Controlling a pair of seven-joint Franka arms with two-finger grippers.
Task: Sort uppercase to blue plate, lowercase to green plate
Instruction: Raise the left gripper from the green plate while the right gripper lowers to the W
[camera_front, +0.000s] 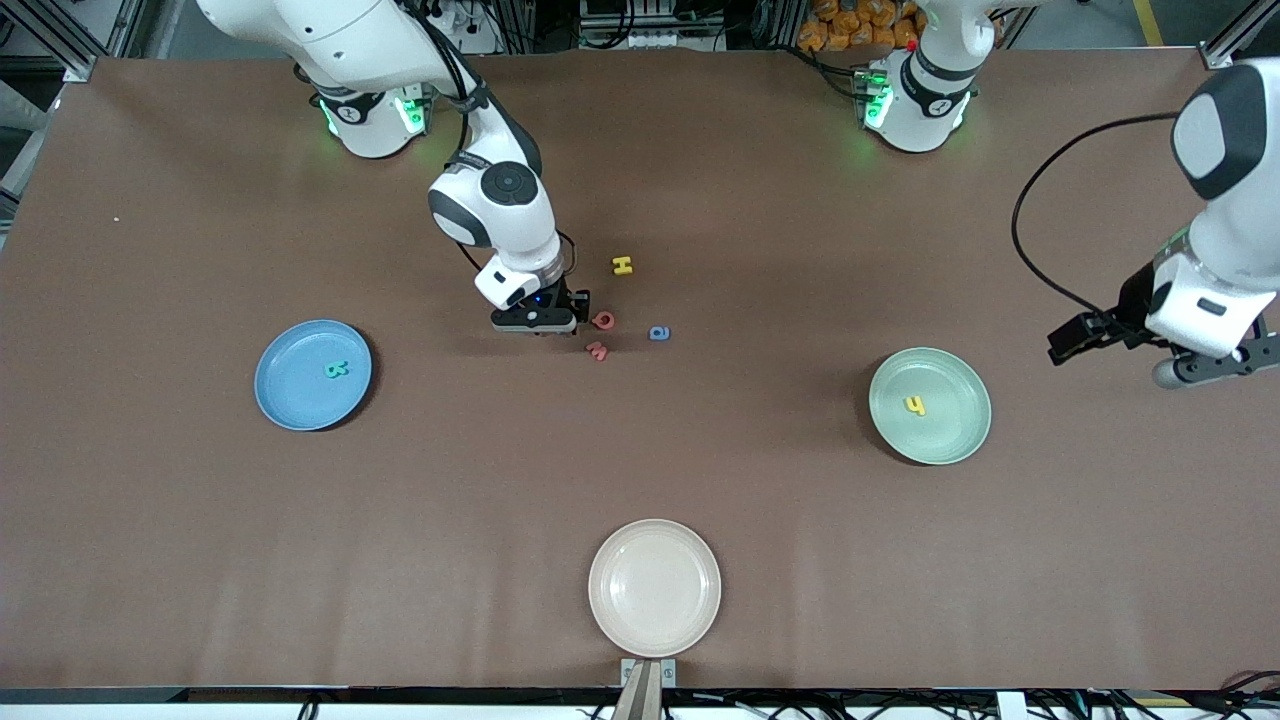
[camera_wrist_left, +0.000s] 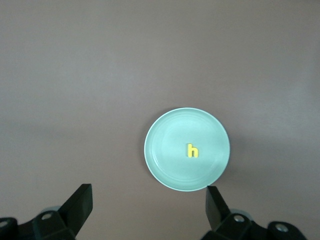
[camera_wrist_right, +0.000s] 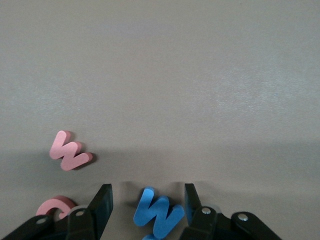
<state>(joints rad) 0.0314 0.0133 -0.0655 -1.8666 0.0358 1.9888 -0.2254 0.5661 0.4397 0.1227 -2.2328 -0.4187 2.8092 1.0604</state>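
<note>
Right wrist view: right tool (camera_wrist_right: 148, 200) spread around blue W (camera_wrist_right: 159, 214) | left tool (camera_wrist_left: 149, 202) spread | green plate (camera_wrist_left: 165, 165): "h" (camera_wrist_left: 192, 150)

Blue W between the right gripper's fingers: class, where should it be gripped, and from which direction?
Grip the blue W across its flat side edges, coming straight down from above. It lies flat on the table, and the right gripper already straddles it with fingers apart.
</note>
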